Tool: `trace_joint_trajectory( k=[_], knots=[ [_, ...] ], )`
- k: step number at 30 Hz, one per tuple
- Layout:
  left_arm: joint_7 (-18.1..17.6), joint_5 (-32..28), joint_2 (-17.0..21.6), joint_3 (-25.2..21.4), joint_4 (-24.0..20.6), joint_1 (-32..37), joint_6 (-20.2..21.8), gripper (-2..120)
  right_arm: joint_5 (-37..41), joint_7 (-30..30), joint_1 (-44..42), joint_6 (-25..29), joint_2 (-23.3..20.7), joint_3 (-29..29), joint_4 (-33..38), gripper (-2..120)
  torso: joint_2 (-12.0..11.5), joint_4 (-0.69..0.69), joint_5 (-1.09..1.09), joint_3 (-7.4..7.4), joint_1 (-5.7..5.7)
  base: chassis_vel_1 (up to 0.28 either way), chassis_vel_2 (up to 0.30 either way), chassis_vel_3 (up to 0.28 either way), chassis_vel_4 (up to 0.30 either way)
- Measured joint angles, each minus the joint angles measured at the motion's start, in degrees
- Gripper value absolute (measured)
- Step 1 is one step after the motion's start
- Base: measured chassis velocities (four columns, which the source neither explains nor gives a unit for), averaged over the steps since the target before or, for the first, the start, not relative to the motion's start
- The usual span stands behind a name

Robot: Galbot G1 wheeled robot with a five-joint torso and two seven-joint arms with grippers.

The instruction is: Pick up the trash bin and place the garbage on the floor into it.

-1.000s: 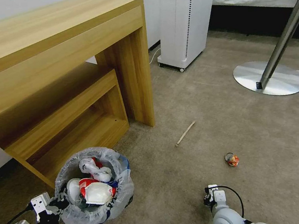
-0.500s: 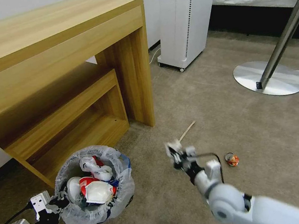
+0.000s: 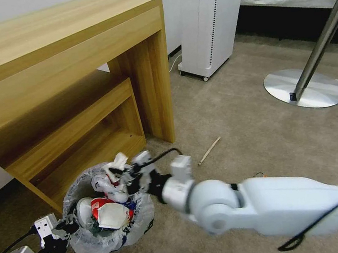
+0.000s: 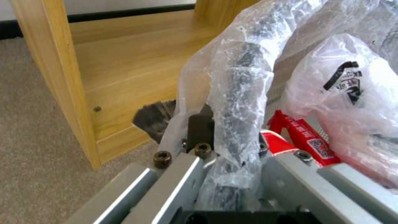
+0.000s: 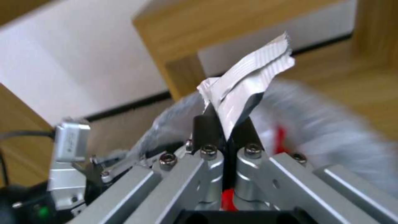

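Note:
The trash bin point(image 3: 88, 238), lined with a translucent bag, stands on the beige floor point(image 3: 233, 109) by the desk's lower shelf, full of white and red litter. My left gripper point(image 3: 68, 228) is shut on its near rim; the left wrist view shows the bag-covered rim point(image 4: 238, 102) pinched in that gripper point(image 4: 232, 137). My right gripper point(image 3: 125, 174) hangs over the bin's far side, shut on a silvery-white wrapper point(image 3: 117, 161). The wrapper point(image 5: 248, 81) sticks up from the right gripper point(image 5: 226, 124). A thin wooden stick point(image 3: 209, 151) lies on the carpet. My right arm covers most of the orange can.
A wooden desk point(image 3: 81, 42) with a low shelf point(image 3: 89, 154) stands just behind the bin. Farther right are a white wheeled appliance point(image 3: 208, 20), a round metal table base point(image 3: 304, 88) with a slanted pole, and a bed at the back. Open carpet lies to the right.
My right arm has swung from the lower right across to the left and now holds the wrapper over the bin. The bin and my left gripper have stayed put.

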Motion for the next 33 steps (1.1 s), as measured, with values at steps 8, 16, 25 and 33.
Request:
trace_joint_trajectory(
  k=[8, 16, 25, 33],
  knots=[
    [0.06, -0.22, -0.23, -0.29, -0.65, 0.54, -0.61, 1, -0.43, 4.35, -0.62, -2.12, 9.95, -3.27, -8.98, 0, 0.0, 0.0, 0.0, -0.01, 0.0, 0.0, 0.0, 0.0, 0.0],
    [0.13, -0.41, -0.18, -0.35, -0.9, 1.05, -1.06, 1, -1.16, 8.37, -2.75, -4.37, 11.66, -3.44, -13.06, 0, 0.0, -0.01, 0.01, -0.01, 0.0, 0.0, 0.0, 0.0, 0.0],
    [0.28, 0.03, -0.32, -0.08, -0.72, 1.37, -1.39, 1, -2.86, 8.72, -4.79, -5.02, 11.99, -2.87, -14.4, 14, 0.0, -0.01, 0.01, -0.01, 0.0, 0.0, 0.0, 0.0, 0.0],
    [0.39, 0.41, -0.64, 0.27, -0.42, 1.05, -1.49, 1, -3.72, 7.26, -4.54, -4.77, 10.68, -2.28, -11.45, 42, 0.0, -0.01, 0.02, -0.01, 0.0, 0.0, 0.0, 0.0, 0.0]
  ],
)
